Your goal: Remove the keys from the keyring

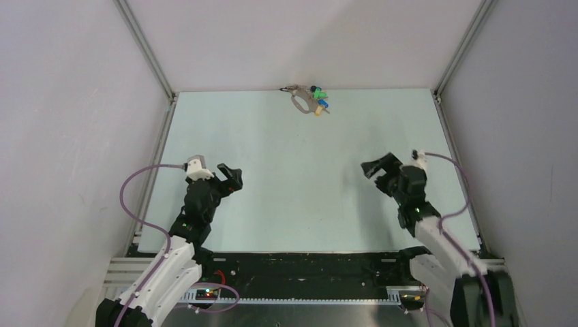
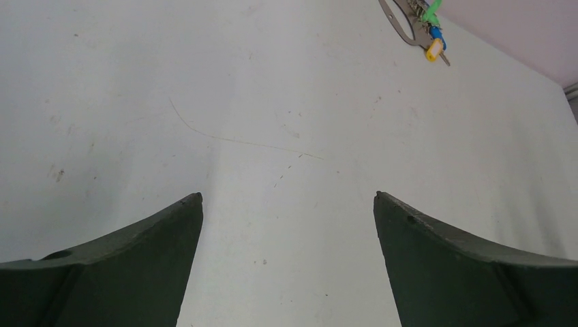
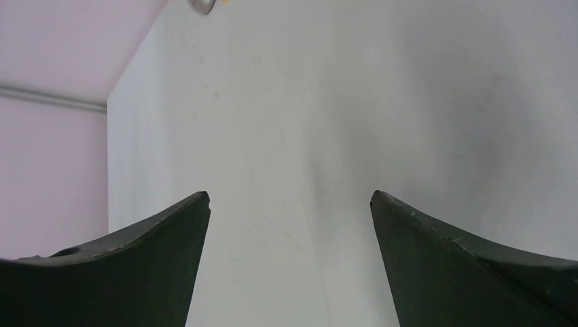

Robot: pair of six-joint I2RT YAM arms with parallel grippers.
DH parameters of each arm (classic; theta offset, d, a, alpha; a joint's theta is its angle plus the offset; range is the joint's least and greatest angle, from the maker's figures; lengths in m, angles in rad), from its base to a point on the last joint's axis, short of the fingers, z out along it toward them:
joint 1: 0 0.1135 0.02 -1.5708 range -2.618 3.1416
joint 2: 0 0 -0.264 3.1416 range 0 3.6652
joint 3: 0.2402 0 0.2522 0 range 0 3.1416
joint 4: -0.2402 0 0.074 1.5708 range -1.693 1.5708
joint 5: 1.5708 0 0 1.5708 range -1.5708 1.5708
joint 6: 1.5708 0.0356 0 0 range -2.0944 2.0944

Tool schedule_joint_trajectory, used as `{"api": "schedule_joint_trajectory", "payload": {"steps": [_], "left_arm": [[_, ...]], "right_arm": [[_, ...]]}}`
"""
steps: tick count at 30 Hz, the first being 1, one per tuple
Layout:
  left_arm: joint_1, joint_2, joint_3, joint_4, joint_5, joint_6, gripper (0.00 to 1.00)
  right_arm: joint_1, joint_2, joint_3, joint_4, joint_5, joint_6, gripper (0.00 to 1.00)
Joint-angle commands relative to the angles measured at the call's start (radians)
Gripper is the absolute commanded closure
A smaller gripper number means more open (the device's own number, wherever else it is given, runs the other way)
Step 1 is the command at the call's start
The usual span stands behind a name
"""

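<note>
The grey-beige keyring (image 1: 298, 99) lies at the far edge of the table, close to the back wall. The keys (image 1: 318, 99) with green, blue and yellow heads bunch on its right side. In the left wrist view the keyring (image 2: 397, 20) and the keys (image 2: 433, 35) show at the top right. The right wrist view catches only a sliver of the keyring (image 3: 202, 5) at the top edge. My left gripper (image 1: 230, 176) is open and empty, well short of the keys, and so is my right gripper (image 1: 379, 165). Bare table shows between the left fingers (image 2: 136, 259) and the right fingers (image 3: 470, 259).
Pale walls with metal corner posts (image 1: 146, 48) close in the table (image 1: 300, 191) on the left, back and right. A dark rail with cables runs along the near edge (image 1: 300, 272).
</note>
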Motion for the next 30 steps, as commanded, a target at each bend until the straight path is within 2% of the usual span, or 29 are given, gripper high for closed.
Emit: {"api": "schedule_joint_trajectory", "payload": {"steps": [1, 3, 8, 12, 13, 14, 15, 16, 17, 18, 19, 20, 22, 27, 30], "left_arm": [[-0.008, 0.004, 0.003, 0.054, 0.019, 0.002, 0.02], [-0.007, 0.004, 0.005, 0.054, 0.026, 0.003, 0.02], [-0.007, -0.012, -0.002, 0.056, 0.020, 0.001, 0.02], [-0.008, -0.011, -0.001, 0.058, 0.028, 0.001, 0.02], [-0.007, -0.009, -0.001, 0.057, 0.029, 0.000, 0.02], [-0.008, -0.008, -0.001, 0.057, 0.030, -0.001, 0.02], [-0.007, -0.008, -0.002, 0.057, 0.029, -0.001, 0.02], [-0.007, -0.007, -0.002, 0.057, 0.029, -0.002, 0.02], [-0.007, -0.006, -0.002, 0.058, 0.029, -0.003, 0.02], [-0.008, -0.006, -0.002, 0.057, 0.028, -0.004, 0.02], [-0.007, -0.005, -0.001, 0.058, 0.029, -0.005, 0.02], [-0.008, -0.003, -0.001, 0.058, 0.031, -0.006, 0.02], [-0.008, -0.003, -0.001, 0.058, 0.032, -0.009, 0.02], [-0.008, 0.000, -0.001, 0.059, 0.033, -0.011, 0.02], [-0.007, -0.001, -0.001, 0.059, 0.031, -0.010, 0.02]], "right_arm": [[0.130, 0.251, 0.162, 0.270, 0.089, 0.020, 0.08], [0.154, 0.374, 0.232, 0.368, 0.076, 0.047, 0.09], [0.221, 0.688, 0.485, 0.469, 0.087, 0.065, 0.11], [0.235, 0.936, 0.718, 0.475, 0.068, 0.170, 0.28], [0.235, 0.981, 0.752, 0.510, 0.061, 0.209, 0.34], [0.234, 1.068, 0.819, 0.531, 0.051, 0.229, 0.45], [0.233, 1.153, 0.889, 0.567, 0.050, 0.279, 0.50], [0.230, 1.193, 0.925, 0.576, 0.021, 0.305, 0.61], [0.228, 1.273, 1.009, 0.578, 0.011, 0.353, 0.70], [0.228, 1.310, 1.056, 0.573, -0.002, 0.372, 0.82], [0.229, 1.380, 1.142, 0.555, -0.004, 0.398, 0.86], [0.234, 1.413, 1.188, 0.527, 0.006, 0.406, 0.97], [0.249, 1.506, 1.328, 0.461, 0.046, 0.406, 1.00], [0.289, 1.724, 1.716, 0.262, 0.176, 0.344, 1.00], [0.293, 1.840, 1.903, 0.067, 0.246, 0.467, 1.00]]}}
